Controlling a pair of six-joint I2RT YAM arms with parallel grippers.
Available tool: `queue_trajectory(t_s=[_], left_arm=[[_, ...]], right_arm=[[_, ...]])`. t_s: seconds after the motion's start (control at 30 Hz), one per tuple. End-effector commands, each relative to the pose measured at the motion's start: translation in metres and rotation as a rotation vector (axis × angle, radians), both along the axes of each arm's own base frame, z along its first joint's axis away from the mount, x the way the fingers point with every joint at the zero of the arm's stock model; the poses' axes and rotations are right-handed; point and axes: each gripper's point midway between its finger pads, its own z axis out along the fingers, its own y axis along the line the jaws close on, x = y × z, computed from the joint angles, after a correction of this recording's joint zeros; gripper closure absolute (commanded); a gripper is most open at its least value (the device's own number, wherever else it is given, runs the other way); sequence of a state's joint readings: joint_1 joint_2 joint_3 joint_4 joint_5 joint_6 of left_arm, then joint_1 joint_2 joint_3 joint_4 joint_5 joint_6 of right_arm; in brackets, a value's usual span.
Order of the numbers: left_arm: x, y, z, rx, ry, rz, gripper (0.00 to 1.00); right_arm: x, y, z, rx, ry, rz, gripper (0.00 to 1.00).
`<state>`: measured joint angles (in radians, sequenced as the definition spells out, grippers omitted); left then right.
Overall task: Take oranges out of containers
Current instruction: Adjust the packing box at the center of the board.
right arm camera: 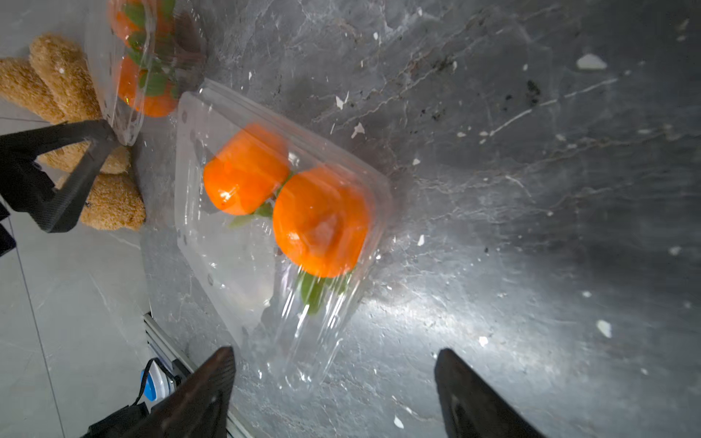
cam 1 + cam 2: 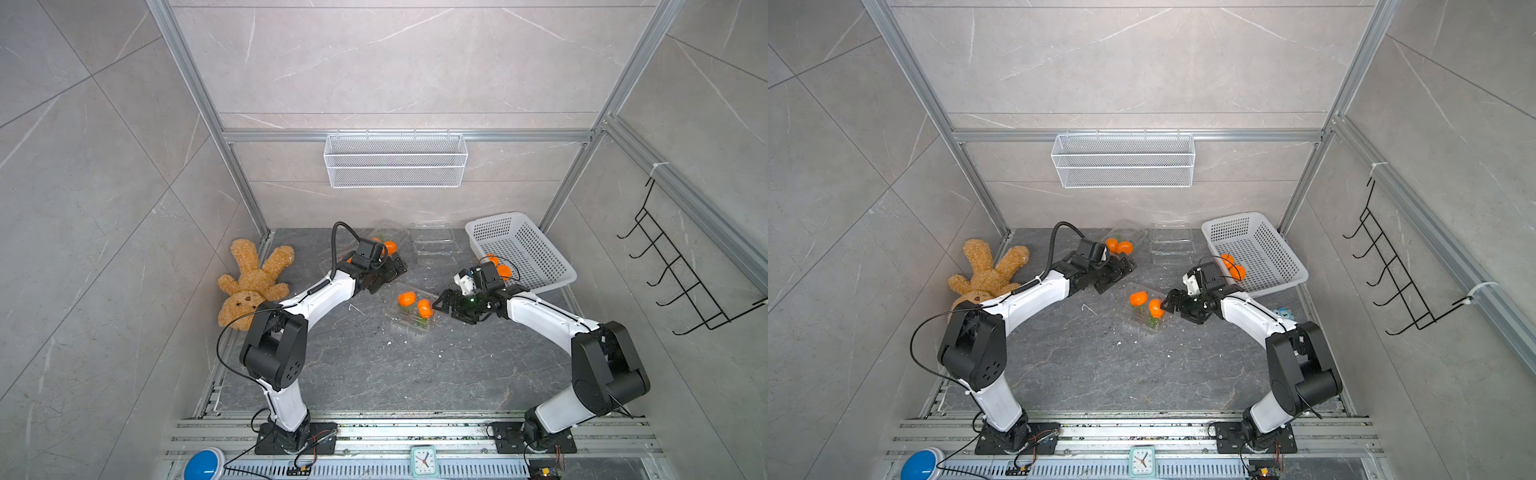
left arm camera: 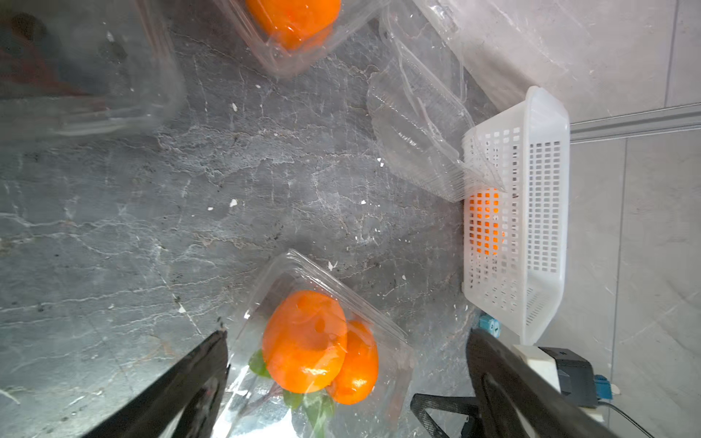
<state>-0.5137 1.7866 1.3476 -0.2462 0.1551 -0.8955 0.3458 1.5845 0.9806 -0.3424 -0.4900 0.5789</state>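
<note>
A clear clamshell container [image 2: 409, 322] lies mid-table with two oranges [image 2: 406, 298] [image 2: 424, 308] inside, their green leaves showing through the plastic. My right gripper [image 2: 438, 307] stands open right beside it. In the right wrist view the container's ribbed end [image 1: 303, 341] reaches between the fingers [image 1: 220, 379] with nothing gripped. My left gripper [image 2: 388, 276] is open just behind the container, and the oranges [image 3: 303, 341] sit ahead of its jaws. A second container [image 2: 380, 232] at the back holds oranges [image 2: 390, 247].
A white perforated basket [image 2: 536, 257] at the back right holds two oranges [image 2: 500, 269]. An empty clear clamshell [image 2: 434, 243] lies beside it. A plush bear [image 2: 253, 282] lies left of the table, and a wire mesh basket [image 2: 395, 160] hangs on the back wall. White crumbs dot the table.
</note>
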Motion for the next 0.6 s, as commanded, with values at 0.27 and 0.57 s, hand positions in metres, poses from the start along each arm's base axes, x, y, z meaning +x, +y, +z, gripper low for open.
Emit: queue_trajectory(t_s=[0.27, 0.57], left_arm=[[-0.006, -0.013, -0.033, 0.014, 0.024, -0.078, 0.00], [-0.033, -0.020, -0.038, -0.067, 0.046, -0.066, 0.00]], right_arm=[[0.019, 0.024, -0.022, 0.078, 0.044, -0.007, 0.28], [0.058, 0.038, -0.018, 0.059, 0.023, 0.022, 0.38]])
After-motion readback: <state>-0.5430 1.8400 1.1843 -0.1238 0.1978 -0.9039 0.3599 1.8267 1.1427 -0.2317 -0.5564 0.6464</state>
